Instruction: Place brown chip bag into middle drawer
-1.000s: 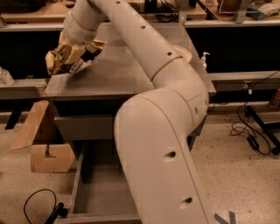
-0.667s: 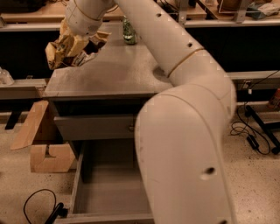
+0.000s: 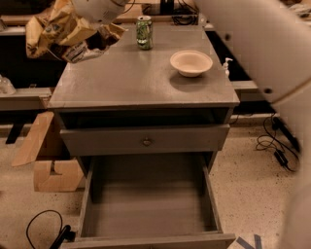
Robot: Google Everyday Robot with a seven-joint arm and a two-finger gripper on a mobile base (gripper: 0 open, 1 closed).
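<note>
Foil brown chip bag (image 3: 53, 30) clamped, end effector (image 3: 91, 25) top-left

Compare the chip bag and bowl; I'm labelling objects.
The brown chip bag is crumpled, dark brown with whitish print; the bowl is smooth, plain beige. The bag hangs from the hand at the top left; the bowl rests on the tabletop. Neither is in the middle drawer.

We see the tan-gold pincer (image 3: 95, 15) at top left gripping a dark brown chip bag (image 3: 60, 31) with whitish print, a green can (image 3: 144, 32), a beige bowl (image 3: 191, 62), the grey table (image 3: 136, 80) and grey middle drawer (image 3: 146, 209).
</note>
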